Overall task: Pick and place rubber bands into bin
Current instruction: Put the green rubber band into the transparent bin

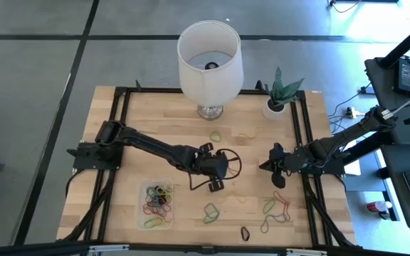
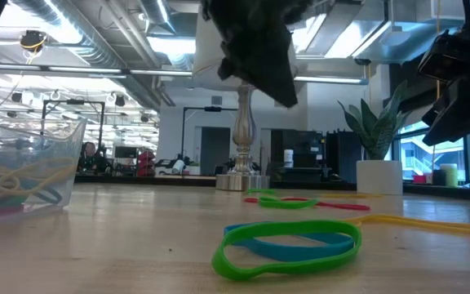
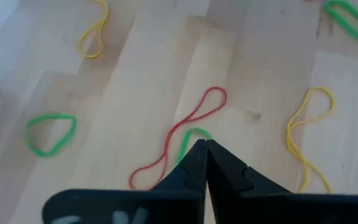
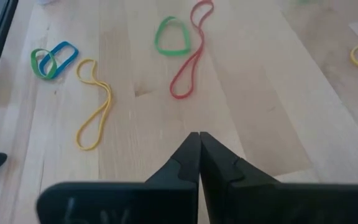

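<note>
The clear bin stands near the table's front left and holds several coloured rubber bands. Loose rubber bands lie on the wood: a green and blue pair, a black one, and a red, green and yellow group. My left gripper hangs shut above the table's middle, right of the bin, with nothing visible between its fingers. The red band and a green band lie on the table beyond its tips. My right gripper waits shut at the right side, above the wood.
A white-shaded lamp on a metal foot stands at the far middle. A plant in a white pot is to its right. Another yellow-green band lies in front of the lamp. Black frame rails run along the table's sides.
</note>
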Robot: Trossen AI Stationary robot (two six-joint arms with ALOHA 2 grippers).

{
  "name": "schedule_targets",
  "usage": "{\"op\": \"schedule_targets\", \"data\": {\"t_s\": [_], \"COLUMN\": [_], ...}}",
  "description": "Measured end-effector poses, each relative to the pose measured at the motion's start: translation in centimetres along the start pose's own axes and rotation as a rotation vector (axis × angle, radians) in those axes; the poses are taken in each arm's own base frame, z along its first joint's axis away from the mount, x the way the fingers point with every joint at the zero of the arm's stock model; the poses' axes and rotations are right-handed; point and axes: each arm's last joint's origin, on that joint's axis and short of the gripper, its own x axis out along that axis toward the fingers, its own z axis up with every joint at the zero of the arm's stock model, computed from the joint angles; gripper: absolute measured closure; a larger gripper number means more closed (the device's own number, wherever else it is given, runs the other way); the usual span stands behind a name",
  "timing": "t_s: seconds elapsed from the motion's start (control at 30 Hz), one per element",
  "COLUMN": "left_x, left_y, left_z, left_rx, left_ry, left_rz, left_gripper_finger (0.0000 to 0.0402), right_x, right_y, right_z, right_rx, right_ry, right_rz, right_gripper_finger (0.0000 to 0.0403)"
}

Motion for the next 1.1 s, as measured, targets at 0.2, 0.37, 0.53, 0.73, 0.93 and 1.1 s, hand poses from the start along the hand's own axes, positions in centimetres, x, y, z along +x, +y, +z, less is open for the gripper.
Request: {"op": "schedule_targets", "data": {"t_s": [0.2, 0.37, 0.53, 0.73, 0.93, 1.1], "left_x": [3.2, 6.0, 8.2, 9.4, 8.8, 5.7], "left_y": [-0.8, -1.4, -1.6, -1.8, -1.9, -2.0], "left_z": [-1.6, -2.8, -4.1, -5.0, -4.9, -3.9], "left_rx": [-0.015, -0.008, 0.011, 0.031, -0.003, -0.052], "left_ry": [0.094, 0.126, 0.173, 0.246, 0.255, 0.257], "left_rz": [-0.016, -0.025, -0.014, -0.065, -0.069, -0.133], "left_gripper_finger": [0.0346, 0.0287, 0.0260, 0.0303, 0.0397, 0.0399], "right_x": [0.0, 0.0, 0.0, 0.0, 0.0, 0.0], "right_y": [0.0, 0.0, 0.0, 0.0, 0.0, 0.0], "right_z": [0.0, 0.0, 0.0, 0.0, 0.0, 0.0], "right_rx": [0.001, 0.002, 0.003, 0.006, 0.006, 0.004], "right_ry": [-0.001, 0.000, 0.000, 0.000, 0.000, 0.000], "right_rz": [0.000, 0.000, 0.000, 0.000, 0.000, 0.000], "right_gripper_finger": [0.0393, 0.0393, 0.0393, 0.0393, 0.0393, 0.0393]}}
